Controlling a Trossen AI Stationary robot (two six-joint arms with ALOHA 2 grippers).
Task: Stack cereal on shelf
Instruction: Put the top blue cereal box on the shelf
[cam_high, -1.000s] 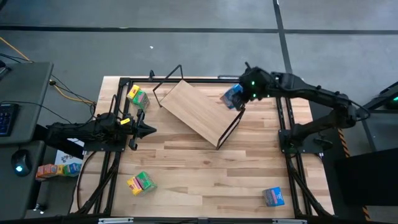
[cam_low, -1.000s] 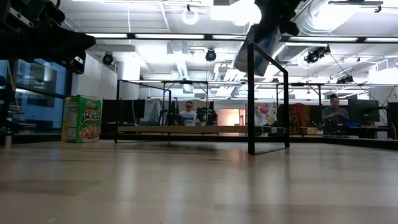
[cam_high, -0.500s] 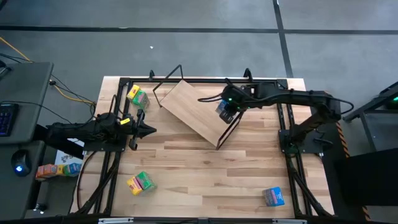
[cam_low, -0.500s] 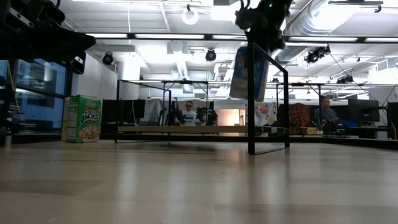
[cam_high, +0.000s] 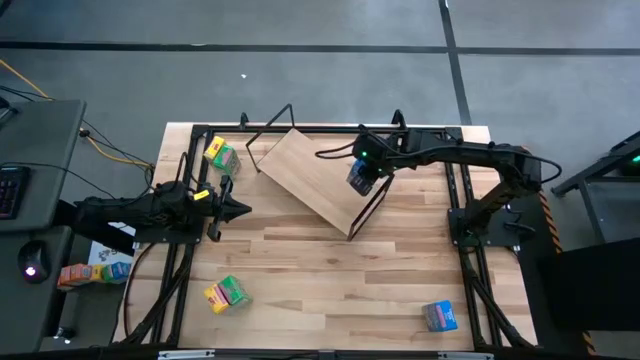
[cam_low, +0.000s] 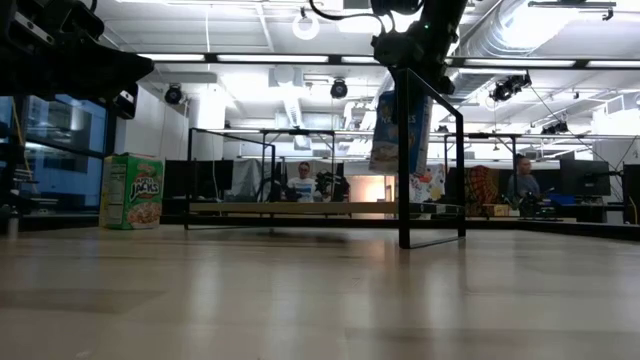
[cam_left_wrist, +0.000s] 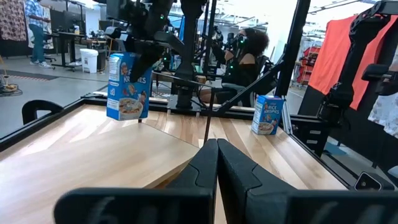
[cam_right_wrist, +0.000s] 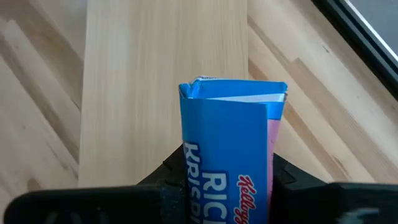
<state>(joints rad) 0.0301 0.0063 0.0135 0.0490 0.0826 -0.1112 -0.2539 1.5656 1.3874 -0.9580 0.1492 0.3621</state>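
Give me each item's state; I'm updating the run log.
Right gripper: shut on a blue cereal box, held above the shelf.
Left gripper: shut, empty, waiting at the table's left.
Shelf: bare, no boxes on it.
Second blue box: on the table, near right corner.

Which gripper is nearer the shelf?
Right. The right gripper, holding a blue cereal box, is above the shelf at its right end; the left gripper waits left of it.
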